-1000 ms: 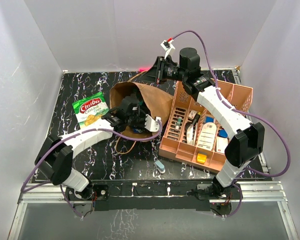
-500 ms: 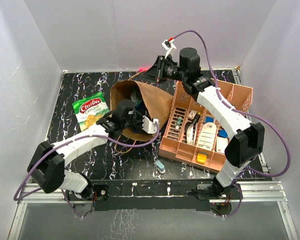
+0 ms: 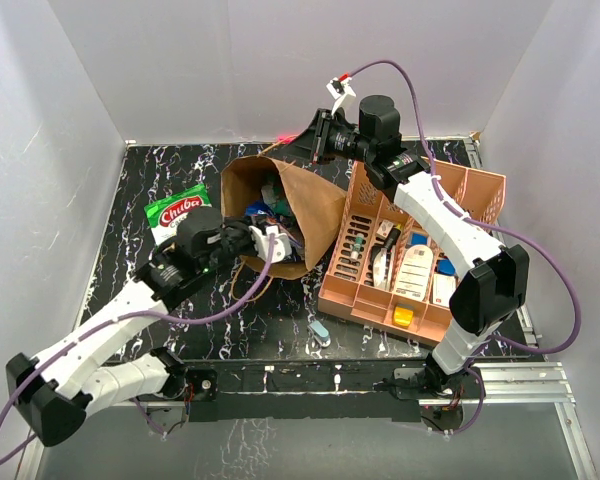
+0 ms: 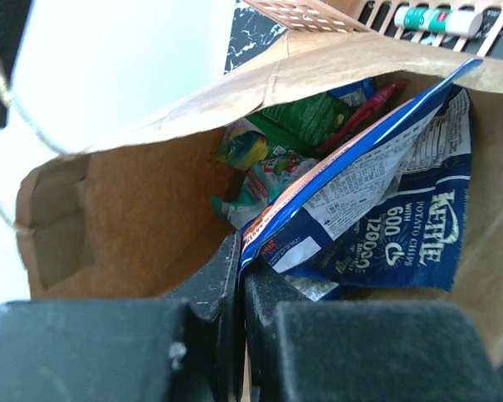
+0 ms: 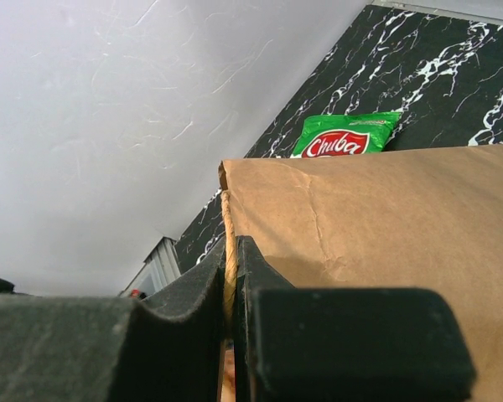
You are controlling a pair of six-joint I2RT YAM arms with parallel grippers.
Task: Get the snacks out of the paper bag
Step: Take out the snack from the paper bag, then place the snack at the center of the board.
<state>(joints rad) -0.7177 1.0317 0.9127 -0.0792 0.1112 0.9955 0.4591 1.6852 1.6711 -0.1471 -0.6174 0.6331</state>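
The brown paper bag point(image 3: 305, 200) lies on its side with its mouth open to the left. My left gripper point(image 3: 277, 237) is at the mouth, shut on the edge of a blue-edged packet in front of the blue Kettle chip bag point(image 4: 402, 222), as the left wrist view point(image 4: 243, 251) shows. Behind it inside the bag point(image 4: 126, 218) lie a green packet point(image 4: 314, 117), a pink-red one point(image 4: 373, 100) and a teal one point(image 4: 264, 180). My right gripper point(image 3: 317, 140) is shut on the bag's twisted paper handle point(image 5: 228, 243), holding it up at the back. A green Chuba packet point(image 3: 175, 212) lies on the table left of the bag.
The orange slotted tray point(image 3: 480, 190) with small items stands right of the bag, touching it. A pale-blue capsule point(image 3: 320, 333) lies near the front edge. White walls enclose the black marbled table point(image 3: 180, 170) on three sides.
My left arm has drawn back to the left and toward the near edge, bringing its gripper from deeper inside the bag to its mouth. The right arm has not moved.
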